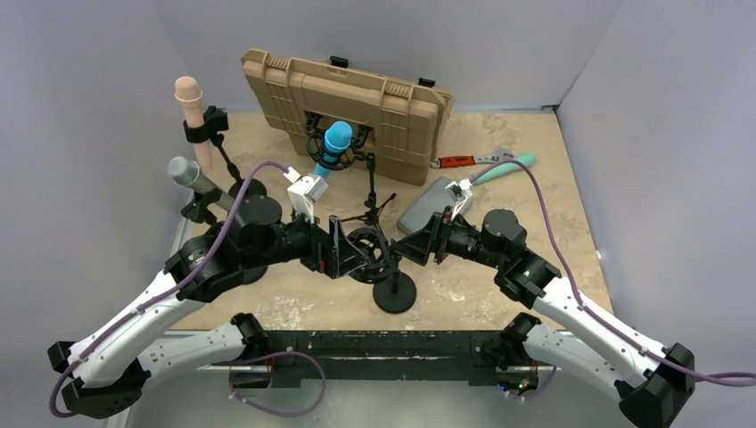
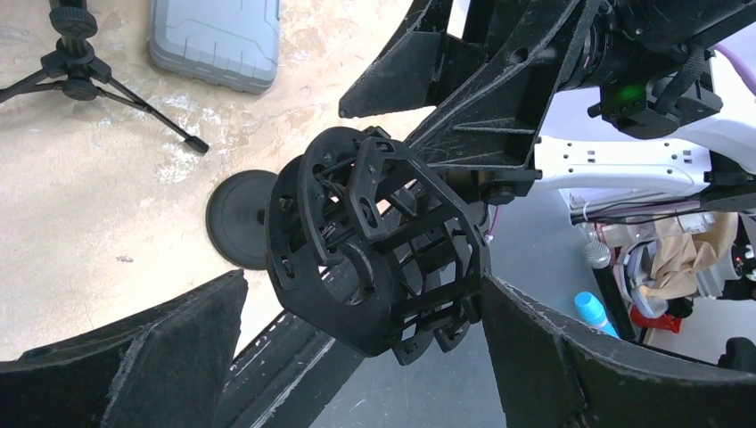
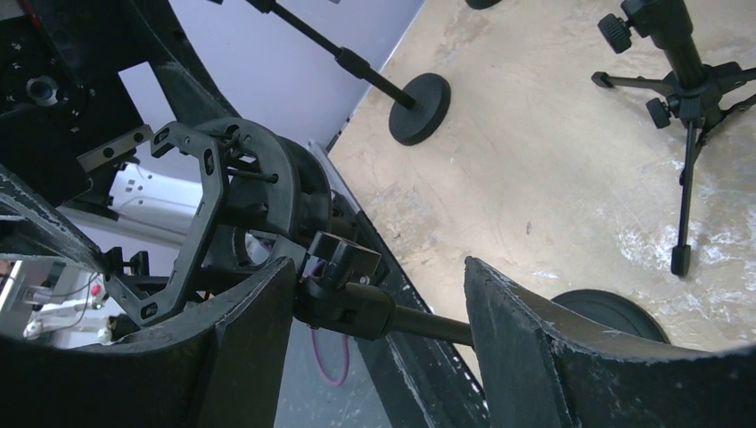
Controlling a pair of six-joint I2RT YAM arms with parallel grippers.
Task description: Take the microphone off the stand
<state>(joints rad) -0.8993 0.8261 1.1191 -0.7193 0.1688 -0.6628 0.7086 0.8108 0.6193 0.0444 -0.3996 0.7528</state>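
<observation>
3 mics on stands: pink mic [image 1: 188,94] 10 o'clock; silver mic [image 1: 184,171] 9; blue mic [image 1: 337,143] 12; left gripper [image 2: 374,308] spread wide around 1 centre shock mount [image 2: 374,241], gripping nothing; right gripper [image 3: 379,308] half open astride its rod [image 3: 432,327].

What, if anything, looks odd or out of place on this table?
The black shock mount on the near round-base stand looks empty: its cage shows no microphone inside, unlike the mount holding the blue microphone. The tan hard case stands on edge rather than flat.
</observation>
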